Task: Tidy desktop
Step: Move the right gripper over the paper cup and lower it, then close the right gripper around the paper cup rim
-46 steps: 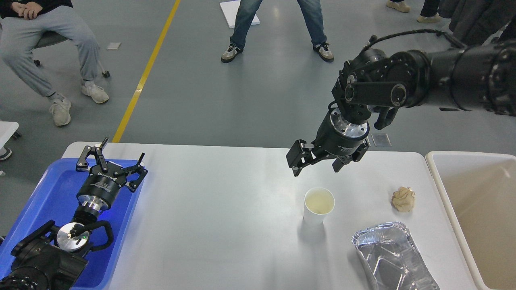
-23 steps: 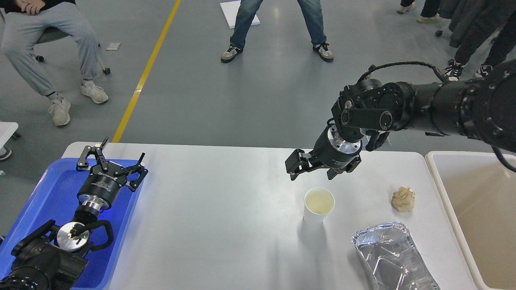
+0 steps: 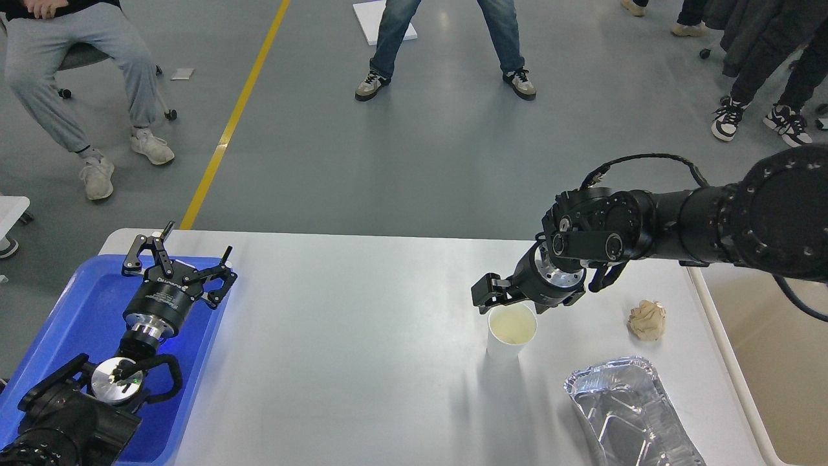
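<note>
The white desktop (image 3: 362, 336) holds a white paper cup (image 3: 511, 331) standing upright, a crumpled beige paper ball (image 3: 647, 319) and an empty foil tray (image 3: 631, 414). My right gripper (image 3: 514, 303) is open and empty. It hangs just behind and above the cup's far rim, pointing down. One finger (image 3: 486, 298) shows left of the rim; the other is mostly hidden by the wrist. My left gripper (image 3: 181, 260) is open and empty over the far end of the blue plastic tray (image 3: 77, 317).
A cream-coloured bin (image 3: 770, 362) stands off the desktop's right edge, partly hidden by my right arm. People stand and sit on the grey floor beyond the table. A yellow floor line runs behind the left corner.
My right arm has come down and a little towards me, bringing the open gripper from well above the desktop to the cup's far rim. The left arm has not moved.
</note>
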Action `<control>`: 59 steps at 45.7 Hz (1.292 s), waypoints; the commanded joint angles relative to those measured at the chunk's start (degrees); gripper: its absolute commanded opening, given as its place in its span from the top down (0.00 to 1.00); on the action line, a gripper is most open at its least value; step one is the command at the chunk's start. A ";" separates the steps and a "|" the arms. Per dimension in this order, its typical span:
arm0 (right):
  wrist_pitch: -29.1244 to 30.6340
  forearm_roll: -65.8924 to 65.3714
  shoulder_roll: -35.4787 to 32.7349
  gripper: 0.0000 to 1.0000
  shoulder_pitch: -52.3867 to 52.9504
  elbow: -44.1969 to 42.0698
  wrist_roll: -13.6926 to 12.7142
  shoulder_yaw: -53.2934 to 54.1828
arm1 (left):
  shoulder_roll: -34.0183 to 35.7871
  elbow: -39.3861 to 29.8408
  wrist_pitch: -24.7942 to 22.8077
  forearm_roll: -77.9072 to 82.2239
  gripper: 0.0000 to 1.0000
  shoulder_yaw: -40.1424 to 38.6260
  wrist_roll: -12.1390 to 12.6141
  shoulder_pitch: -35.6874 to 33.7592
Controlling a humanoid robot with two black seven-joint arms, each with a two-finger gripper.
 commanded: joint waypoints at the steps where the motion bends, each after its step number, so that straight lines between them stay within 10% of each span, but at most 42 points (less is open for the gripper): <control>1: -1.00 -0.62 0.00 0.00 -2.36 -0.22 -0.02 -1.60 | -0.05 0.00 0.00 0.00 0.00 0.00 0.00 0.04; 59: -6.45 -0.62 0.00 0.00 -10.45 -7.43 -0.02 -1.60 | -0.05 0.00 0.00 0.00 0.00 0.00 -0.09 0.04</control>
